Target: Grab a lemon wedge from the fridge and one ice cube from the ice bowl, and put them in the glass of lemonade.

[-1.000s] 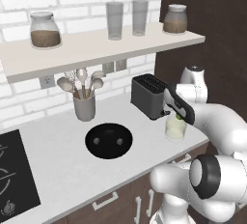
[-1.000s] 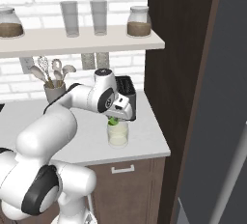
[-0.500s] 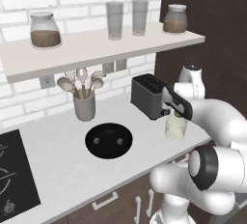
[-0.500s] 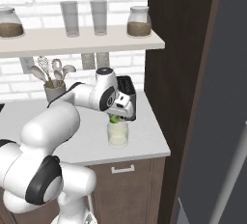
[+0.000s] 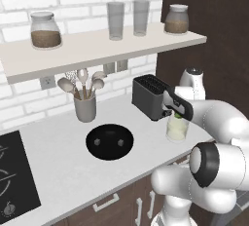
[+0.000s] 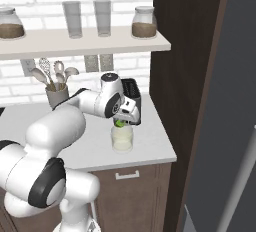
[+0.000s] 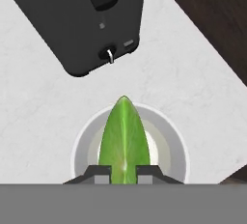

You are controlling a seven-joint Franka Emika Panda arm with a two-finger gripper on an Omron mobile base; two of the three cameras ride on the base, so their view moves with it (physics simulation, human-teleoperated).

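Observation:
My gripper (image 5: 178, 116) is shut on the lemon wedge (image 5: 179, 117), a small yellow-green piece hanging just over the mouth of the glass of lemonade (image 5: 176, 129). In the hand view the wedge (image 7: 124, 136) points away from the fingertips (image 7: 100, 172), centred over the glass rim (image 7: 174, 143). From the right, the wedge (image 6: 119, 123) sits directly above the glass (image 6: 122, 140). To the left, the black ice bowl (image 5: 110, 153) rests on the counter and holds two pale ice cubes (image 5: 97, 142). The grey fridge (image 6: 225, 126) stands at the right.
A dark toaster (image 5: 151, 96) stands right behind the glass, close to the hand. A grey utensil cup (image 5: 85, 108) is at the back left, and a black cooktop (image 5: 14, 176) at the far left. A shelf (image 5: 97, 49) with jars and tall glasses hangs overhead.
The hand with the wedge has shifted a little over the glass. Bowl, toaster and glass have not moved.

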